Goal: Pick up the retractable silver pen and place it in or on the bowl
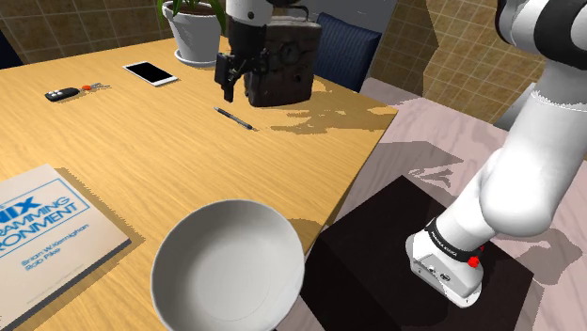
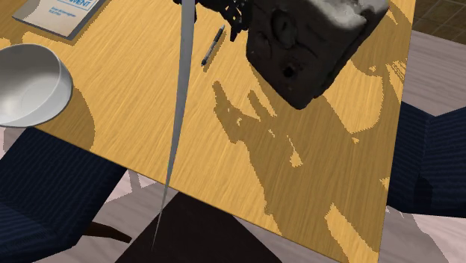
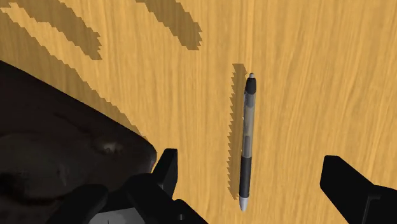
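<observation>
The pen point(image 3: 247, 143), grey with a dark grip, lies flat on the wooden table point(image 1: 141, 150). It shows in the shoulder view as a thin pen point(image 1: 235, 118) just in front of a dark bulky bag point(image 1: 280, 61), and in the second exterior view as a pen point(image 2: 213, 45) beside that bag point(image 2: 314, 45). My gripper point(image 3: 254, 181) hangs open above it, fingers point(image 3: 167, 168) apart on either side and not touching it. In the shoulder view the gripper point(image 1: 233, 85) is a little above the table. The white bowl point(image 1: 229, 268) stands empty at the table's near edge.
A book point(image 1: 47, 226) lies left of the bowl. Along the table's far side are a phone point(image 1: 150, 72), a key fob point(image 1: 64, 93) and a potted plant point(image 1: 193, 33). A blue chair point(image 1: 343, 47) stands behind the bag. The bag point(image 3: 57, 146) is close beside one finger.
</observation>
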`<control>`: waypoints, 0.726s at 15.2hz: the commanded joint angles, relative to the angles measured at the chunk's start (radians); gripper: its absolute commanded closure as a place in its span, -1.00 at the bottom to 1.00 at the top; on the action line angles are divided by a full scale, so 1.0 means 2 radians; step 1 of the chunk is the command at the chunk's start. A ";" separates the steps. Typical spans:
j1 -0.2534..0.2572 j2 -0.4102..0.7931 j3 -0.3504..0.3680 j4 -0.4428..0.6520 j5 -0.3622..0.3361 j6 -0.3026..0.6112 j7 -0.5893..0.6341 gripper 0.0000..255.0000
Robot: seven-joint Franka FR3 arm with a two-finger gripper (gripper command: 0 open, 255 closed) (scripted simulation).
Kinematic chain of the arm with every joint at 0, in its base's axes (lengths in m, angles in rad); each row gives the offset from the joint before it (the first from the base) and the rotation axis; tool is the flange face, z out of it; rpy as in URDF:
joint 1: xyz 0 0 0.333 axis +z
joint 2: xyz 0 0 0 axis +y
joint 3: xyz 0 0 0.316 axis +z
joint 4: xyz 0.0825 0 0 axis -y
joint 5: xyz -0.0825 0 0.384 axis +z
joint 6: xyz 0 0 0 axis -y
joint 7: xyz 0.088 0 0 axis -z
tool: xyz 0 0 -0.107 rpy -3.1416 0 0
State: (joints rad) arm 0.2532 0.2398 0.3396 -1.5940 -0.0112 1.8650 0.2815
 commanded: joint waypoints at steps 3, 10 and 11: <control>0.010 0.048 0.001 0.035 -0.013 0.000 0.005 -1.00; 0.011 0.056 0.002 0.001 -0.016 0.041 0.008 -1.00; 0.010 0.056 0.002 0.001 -0.016 0.041 0.008 -1.00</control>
State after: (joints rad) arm 0.2783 0.3343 0.3507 -1.5625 -0.0447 2.0514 0.2904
